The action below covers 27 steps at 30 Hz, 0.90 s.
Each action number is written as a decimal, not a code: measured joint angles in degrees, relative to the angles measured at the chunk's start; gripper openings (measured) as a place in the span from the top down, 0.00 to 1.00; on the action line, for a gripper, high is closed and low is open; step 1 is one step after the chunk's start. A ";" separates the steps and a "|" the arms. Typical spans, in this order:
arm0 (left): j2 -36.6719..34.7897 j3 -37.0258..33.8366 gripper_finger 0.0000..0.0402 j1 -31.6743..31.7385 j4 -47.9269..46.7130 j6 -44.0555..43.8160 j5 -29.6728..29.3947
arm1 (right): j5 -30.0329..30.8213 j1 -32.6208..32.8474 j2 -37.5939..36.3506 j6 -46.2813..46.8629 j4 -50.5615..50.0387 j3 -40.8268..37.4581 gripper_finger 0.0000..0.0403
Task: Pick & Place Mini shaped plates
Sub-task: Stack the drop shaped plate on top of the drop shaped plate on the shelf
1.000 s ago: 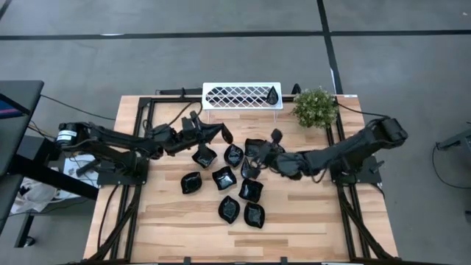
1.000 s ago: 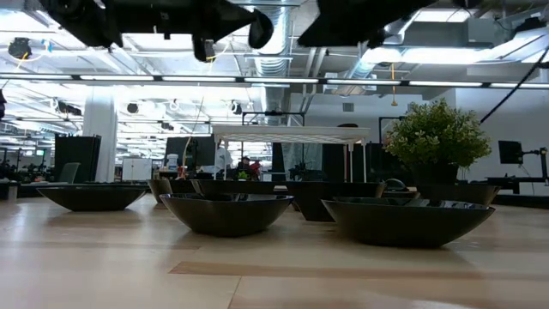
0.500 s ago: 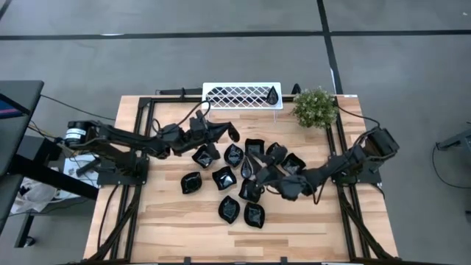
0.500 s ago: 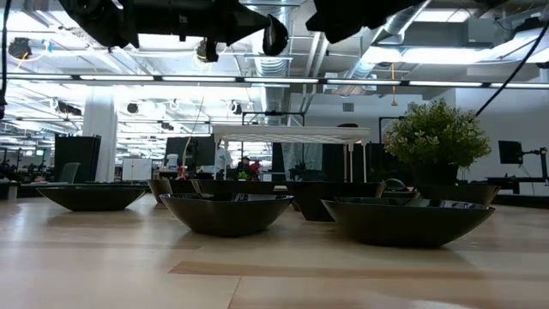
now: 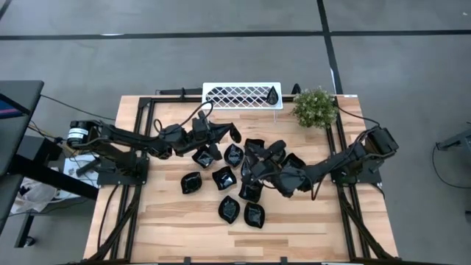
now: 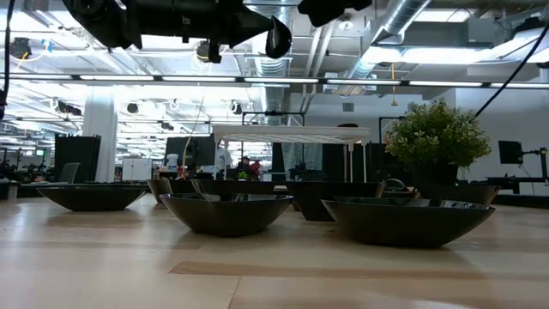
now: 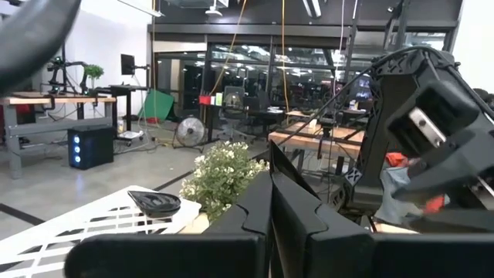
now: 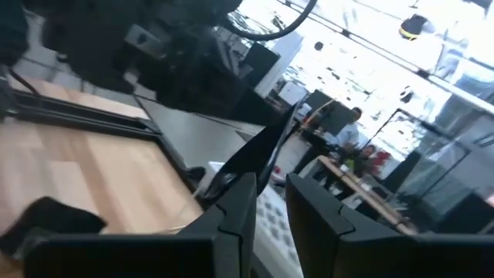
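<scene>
Several glossy black mini plates (image 5: 224, 177) lie clustered mid-table, resting on their undersides; the low view shows them (image 6: 227, 212) as shallow bowls. One more plate (image 5: 272, 94) sits on the white lattice rack (image 5: 241, 96) at the far edge. My left gripper (image 5: 227, 135) hovers over the cluster's far left side, shut on a plate (image 5: 234, 135) that also shows in the low view (image 6: 276, 36). My right gripper (image 5: 261, 154) reaches in from the right above the cluster, part open and empty. My left gripper pinches a mini plate by its rim (image 7: 287, 179) between the two fingers, coming level from the table's left. The plate stands on edge, lifted clear of the table. My right gripper holds nothing between its fingers.
A green potted plant (image 5: 315, 107) stands at the far right, beside the rack's right end. Black frame rails (image 5: 140, 132) run along the left and right sides. Bare wood (image 5: 184, 228) lies toward the near edge.
My left gripper has carried its plate a little toward the table's right. My right gripper has risen a little and turned above the cluster, still empty.
</scene>
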 joint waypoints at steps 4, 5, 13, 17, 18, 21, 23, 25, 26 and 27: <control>0.00 0.00 0.97 0.22 0.07 0.00 0.02 | -2.08 -1.37 0.00 -1.75 -1.57 1.46 0.83; 0.00 0.00 0.97 0.24 0.14 0.00 0.02 | -3.10 -1.70 0.00 -1.85 -1.96 1.61 0.83; 0.00 0.00 0.98 0.28 0.05 -0.02 0.02 | -7.66 -4.04 0.02 -1.87 -3.78 1.91 0.71; 0.00 0.00 0.97 0.28 0.05 0.00 0.02 | -8.54 -5.38 0.02 -1.84 -3.75 1.91 0.63; 0.00 0.00 0.97 0.28 0.05 0.00 0.02 | -8.98 -5.72 0.01 -1.84 -3.65 1.91 0.62; -0.01 0.00 0.98 0.28 0.05 0.00 0.02 | -10.55 -6.71 0.02 -1.80 -3.68 1.91 0.58; 0.00 0.00 0.98 0.28 0.05 0.00 0.02 | -10.83 -7.31 0.01 -1.34 -3.67 1.91 0.57; -0.02 0.00 0.98 0.28 0.06 0.00 0.02 | -10.88 -7.81 0.02 -0.71 -3.68 1.91 0.56; -0.02 0.00 0.97 0.28 0.05 -0.01 0.02 | -10.88 -8.01 0.02 -0.34 -3.68 1.91 0.55; -0.02 0.00 0.97 0.28 0.07 0.00 0.02 | -10.88 -8.25 0.02 -0.02 -3.66 1.91 0.55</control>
